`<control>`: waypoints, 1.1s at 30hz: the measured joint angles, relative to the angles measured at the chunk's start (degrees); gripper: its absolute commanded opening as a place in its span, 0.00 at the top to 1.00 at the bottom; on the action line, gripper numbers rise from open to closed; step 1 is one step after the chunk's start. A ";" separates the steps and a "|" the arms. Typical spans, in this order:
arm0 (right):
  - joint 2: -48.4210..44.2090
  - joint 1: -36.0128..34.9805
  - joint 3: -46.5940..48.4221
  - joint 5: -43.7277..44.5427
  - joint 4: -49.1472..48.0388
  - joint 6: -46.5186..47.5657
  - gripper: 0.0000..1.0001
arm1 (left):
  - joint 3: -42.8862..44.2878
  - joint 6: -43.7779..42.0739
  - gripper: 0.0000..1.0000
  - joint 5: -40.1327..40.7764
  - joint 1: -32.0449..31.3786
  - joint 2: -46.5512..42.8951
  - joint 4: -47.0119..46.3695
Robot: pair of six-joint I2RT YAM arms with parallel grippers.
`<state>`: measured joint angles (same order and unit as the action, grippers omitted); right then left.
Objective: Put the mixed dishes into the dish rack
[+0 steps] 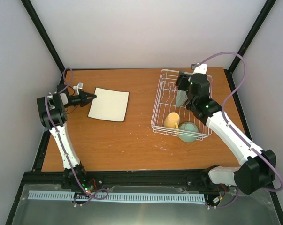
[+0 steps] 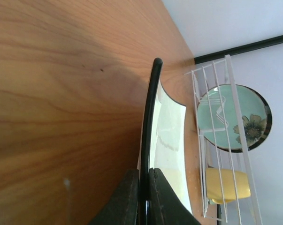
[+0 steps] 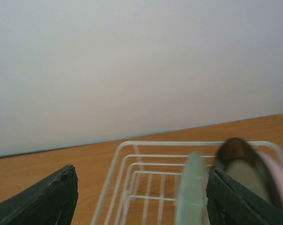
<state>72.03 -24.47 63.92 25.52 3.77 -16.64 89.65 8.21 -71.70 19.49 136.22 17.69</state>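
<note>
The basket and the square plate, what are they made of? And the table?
The basket looks like thin metal wire with a smooth white coating; you can see right through its bars. The square plate seems to be glazed ceramic, shiny cream-white with a dark rim, though hard plastic is possible. The table looks like wood or wood-look laminate, because it shows grain lines.

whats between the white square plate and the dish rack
Nothing. In the top external view, only bare wooden table separates the white square plate from the dish rack. The left wrist view shows the same bare strip.
</note>
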 measured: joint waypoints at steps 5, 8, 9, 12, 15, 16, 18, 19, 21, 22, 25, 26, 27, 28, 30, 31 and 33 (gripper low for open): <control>3.67 0.00 0.24 -13.60 -2.21 1.03 0.27 | -4.46 0.11 0.99 -1.25 -0.17 -3.93 -1.73; 6.40 0.00 0.76 -20.85 -2.69 1.18 0.27 | -5.33 -0.09 1.00 -1.40 -0.28 -6.56 -1.90; 7.52 0.00 1.27 -23.34 -2.69 1.18 0.27 | -5.44 -0.20 0.99 -1.42 -0.28 -7.63 -1.97; 10.95 0.00 3.15 -30.88 -2.69 1.16 0.27 | -5.51 -0.15 0.99 -2.14 -0.28 -10.82 -2.34; 14.86 0.00 5.03 -39.76 -2.71 0.92 0.27 | -5.46 0.20 0.99 -3.72 -0.28 -14.27 -2.95; 16.20 -0.04 5.55 -42.42 -2.71 0.74 0.27 | -5.40 0.33 0.99 -4.24 -0.28 -15.13 -3.08; 19.34 -0.26 7.17 -48.00 -2.34 0.48 0.27 | -4.92 0.76 0.99 -5.27 -0.28 -16.37 -3.28; 21.11 -0.37 8.15 -50.56 -2.10 0.33 0.28 | -4.74 1.20 0.99 -5.92 -0.28 -16.79 -3.67; 25.03 -0.96 10.51 -55.41 -1.25 0.31 0.28 | -4.70 2.01 0.99 -6.91 -0.28 -17.59 -4.48; 26.69 -1.38 11.52 -57.42 -0.61 0.33 0.28 | -4.70 2.49 0.99 -7.48 -0.28 -17.99 -4.81; 30.29 -2.54 12.98 -62.93 0.13 0.04 0.28 | -4.26 3.96 0.99 -8.85 -0.28 -18.84 -5.07; 31.19 -2.80 13.14 -65.05 0.20 -0.37 0.28 | -3.93 4.48 0.99 -9.14 -0.28 -19.17 -5.09; 31.78 -3.02 13.18 -66.66 0.20 -0.72 0.28 | -3.65 5.07 0.99 -9.29 -0.28 -19.63 -5.31; 32.33 -3.19 13.25 -68.52 0.15 -1.03 0.28 | -3.54 5.60 1.00 -9.42 -0.28 -20.26 -5.55; 33.31 -3.43 13.75 -71.87 0.31 -1.55 0.28 | -3.41 6.84 1.00 -9.62 -0.28 -22.16 -6.21; 33.79 -3.54 14.14 -73.26 0.33 -1.73 0.28 | -3.34 7.50 0.99 -9.77 -0.28 -22.99 -6.64; 34.49 -3.67 15.13 -75.54 0.24 -2.08 0.28 | -3.21 9.16 0.99 -10.23 -0.28 -25.24 -8.04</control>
<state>106.52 -28.14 79.05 -50.02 4.01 -18.72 86.43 17.37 -81.93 19.20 110.98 9.65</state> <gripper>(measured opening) 0.723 0.048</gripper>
